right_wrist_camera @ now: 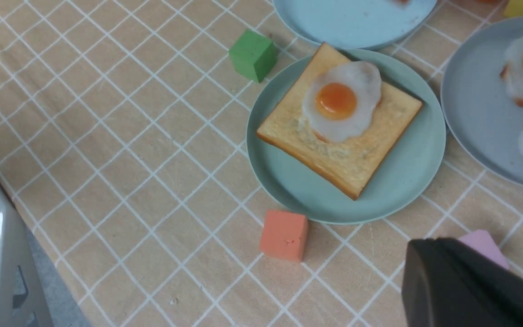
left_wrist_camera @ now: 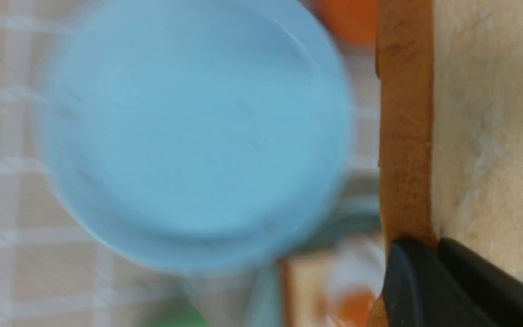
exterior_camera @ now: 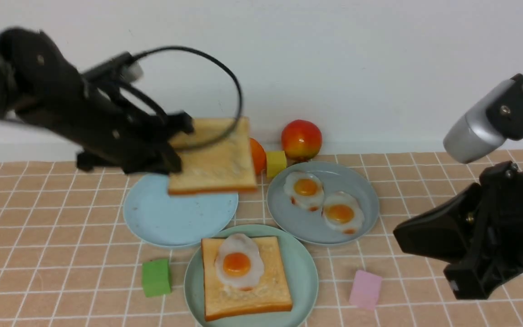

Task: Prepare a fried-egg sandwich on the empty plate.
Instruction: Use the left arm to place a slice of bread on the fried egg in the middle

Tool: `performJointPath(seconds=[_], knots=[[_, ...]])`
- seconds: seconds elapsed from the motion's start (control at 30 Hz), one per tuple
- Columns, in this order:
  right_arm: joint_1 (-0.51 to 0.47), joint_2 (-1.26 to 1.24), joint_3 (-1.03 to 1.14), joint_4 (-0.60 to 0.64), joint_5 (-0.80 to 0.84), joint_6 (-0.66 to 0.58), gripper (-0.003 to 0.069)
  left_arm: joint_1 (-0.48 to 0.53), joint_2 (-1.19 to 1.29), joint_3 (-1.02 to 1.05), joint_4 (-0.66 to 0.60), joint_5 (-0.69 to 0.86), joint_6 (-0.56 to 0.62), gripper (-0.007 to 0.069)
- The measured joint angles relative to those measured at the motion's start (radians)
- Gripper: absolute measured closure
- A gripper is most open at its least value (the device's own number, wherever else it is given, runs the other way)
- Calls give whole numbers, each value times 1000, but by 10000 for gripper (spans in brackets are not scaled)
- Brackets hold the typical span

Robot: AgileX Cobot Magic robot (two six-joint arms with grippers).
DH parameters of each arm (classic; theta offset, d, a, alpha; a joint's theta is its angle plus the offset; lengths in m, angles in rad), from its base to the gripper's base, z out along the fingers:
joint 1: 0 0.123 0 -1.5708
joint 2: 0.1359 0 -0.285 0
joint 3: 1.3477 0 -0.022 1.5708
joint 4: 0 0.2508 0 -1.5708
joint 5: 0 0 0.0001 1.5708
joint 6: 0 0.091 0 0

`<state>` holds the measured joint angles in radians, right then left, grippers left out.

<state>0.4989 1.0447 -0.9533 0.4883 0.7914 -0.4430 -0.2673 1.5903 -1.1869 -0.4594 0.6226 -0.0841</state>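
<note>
Front view: the black left gripper [exterior_camera: 177, 145] pinches a thick square tan toast slice [exterior_camera: 218, 159] in the air above a round sky-blue plate [exterior_camera: 161, 218]. Nearer, a round mint-green plate [exterior_camera: 304, 272] carries a second toast slice [exterior_camera: 261, 295] topped by a glossy fried egg [exterior_camera: 238, 263].

Left wrist view, blurred: the held slice's orange-brown crust is clamped.

Right wrist view: the black right gripper [right_wrist_camera: 425, 268], jaws pressed together, is empty.

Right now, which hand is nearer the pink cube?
Right. The right hand hangs close by the pink cube; the left hand is far across, holding a toast slice above the sky-blue plate.

left hand [exterior_camera: 179, 144] high, clamped shut — right hand [exterior_camera: 402, 235] higher, closed
</note>
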Motion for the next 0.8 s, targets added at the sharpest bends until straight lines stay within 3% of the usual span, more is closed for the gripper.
performJointPath(seconds=[0.27,0.63,0.8], knots=[[0,0,0,0,0,0,662,-100,-10,279,-113,-206,-23,620],[0,0,0,2,0,0,654,-101,109,296,-157,-225,-23,615],[0,0,0,2,1,0,650,-101,108,296,-157,-225,-23,570]])
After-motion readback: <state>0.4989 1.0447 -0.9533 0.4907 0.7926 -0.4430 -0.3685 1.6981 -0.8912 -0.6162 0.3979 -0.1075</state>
